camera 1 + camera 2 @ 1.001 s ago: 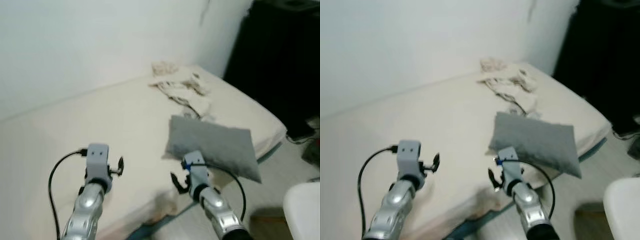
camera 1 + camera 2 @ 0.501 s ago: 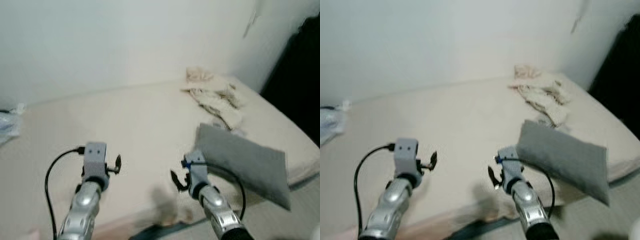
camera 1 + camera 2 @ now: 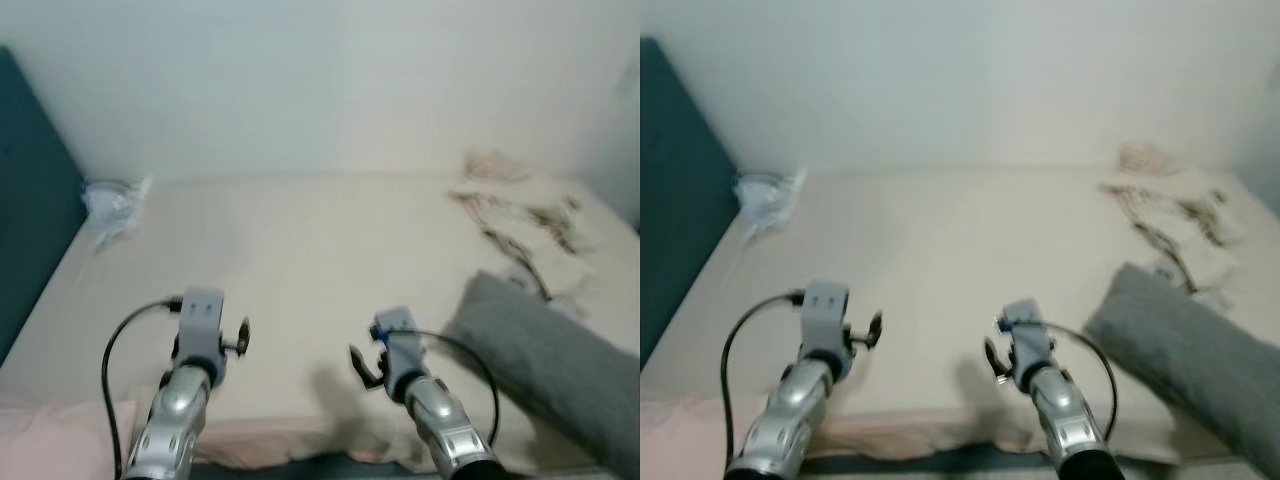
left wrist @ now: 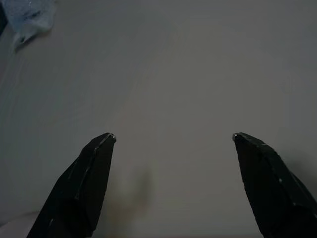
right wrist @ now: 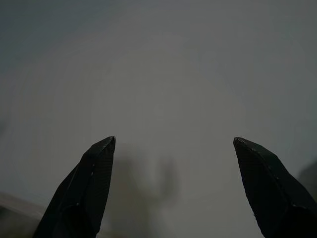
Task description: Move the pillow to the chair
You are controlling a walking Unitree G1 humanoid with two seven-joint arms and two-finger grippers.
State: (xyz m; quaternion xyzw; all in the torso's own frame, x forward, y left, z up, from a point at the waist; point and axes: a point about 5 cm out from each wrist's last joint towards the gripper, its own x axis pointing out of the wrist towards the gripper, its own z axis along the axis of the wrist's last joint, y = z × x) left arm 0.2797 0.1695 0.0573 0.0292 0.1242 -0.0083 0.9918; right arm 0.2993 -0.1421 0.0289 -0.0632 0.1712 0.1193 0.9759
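Swung left along the bed (image 3: pixel 300 260); pillow (image 3: pixel 555 360) now far right of both grippers, left gripper (image 4: pixel 171 144) and right gripper (image 5: pixel 171 144) spread wide, empty. Must turn back.

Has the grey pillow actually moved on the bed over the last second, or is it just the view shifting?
No. The grey pillow still lies at the bed's near edge just below the crumpled cloth; the whole picture slid right, so the camera turned left.

Cream-sheeted bed (image 3: pixel 300 260) w/ grey pillow (image 3: pixel 555 360) at its right front edge, rumpled beige cloth (image 3: pixel 520 215) at back right, crinkled clear plastic bag (image 3: pixel 113 203) back left, pinkish fabric (image 3: pixel 50 440) at front left.
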